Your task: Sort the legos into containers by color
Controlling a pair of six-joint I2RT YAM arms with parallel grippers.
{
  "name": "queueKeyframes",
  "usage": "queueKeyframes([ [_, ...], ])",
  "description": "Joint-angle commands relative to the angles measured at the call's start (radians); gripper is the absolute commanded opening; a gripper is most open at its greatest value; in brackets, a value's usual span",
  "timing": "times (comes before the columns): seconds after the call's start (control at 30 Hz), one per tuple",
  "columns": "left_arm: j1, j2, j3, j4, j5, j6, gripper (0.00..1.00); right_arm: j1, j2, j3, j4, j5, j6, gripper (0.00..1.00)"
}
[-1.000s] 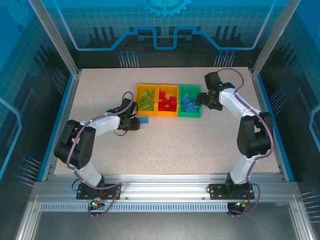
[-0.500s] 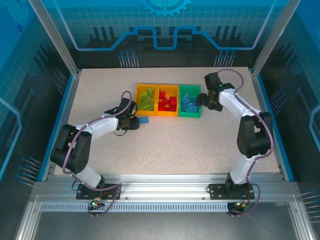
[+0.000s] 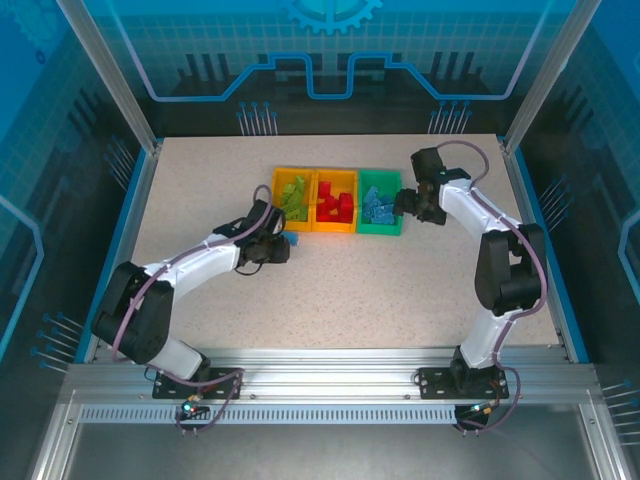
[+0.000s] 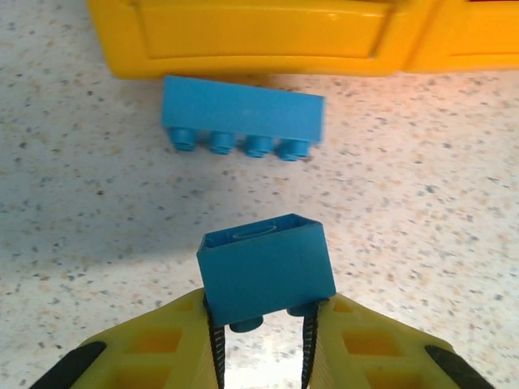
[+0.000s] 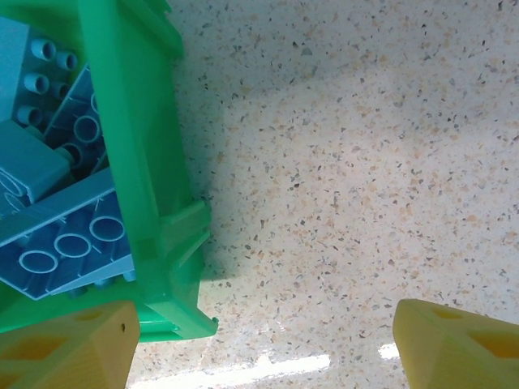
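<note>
Blue brick (image 4: 266, 271) is clamped in my left gripper (image 4: 259, 352), over the speckled tabletop (image 4: 422, 203). At 12 o'clock beyond it, a second blue brick (image 4: 242, 113) lies studs toward me, just beside the yellow bin (image 4: 259, 36). My right gripper (image 5: 259, 344) stands wide open, with the green bin (image 5: 138, 162) of light blue legos (image 5: 65, 235) at its 10 o'clock.

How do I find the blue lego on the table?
Find the leftmost yellow bin in the row of three. On the table beside its near wall lies a long blue lego, sideways, four studs showing. The other blue lego sits in the left pincer.
</note>
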Motion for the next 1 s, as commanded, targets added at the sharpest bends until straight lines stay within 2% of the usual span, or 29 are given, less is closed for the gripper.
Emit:
queueKeyframes([
  [0.0,-0.022,-0.032,0.037,-0.047,0.001,-0.031,0.28,-0.014,-0.029,-0.023,0.009,-0.017,0.006,0.83],
  [0.17,-0.085,-0.032,0.02,-0.01,0.024,-0.071,0.29,-0.015,-0.031,-0.035,0.018,-0.023,0.004,0.83],
  [0.4,-0.188,0.111,0.07,0.026,0.021,-0.105,0.3,-0.015,-0.036,-0.037,0.018,-0.03,0.001,0.83],
  [0.77,-0.237,0.284,0.172,0.009,0.1,-0.112,0.34,-0.009,-0.09,-0.096,0.009,-0.046,-0.011,0.83],
  [0.97,-0.24,0.265,0.184,-0.01,0.1,-0.11,0.45,0.004,-0.129,-0.143,0.011,-0.049,-0.005,0.83],
])
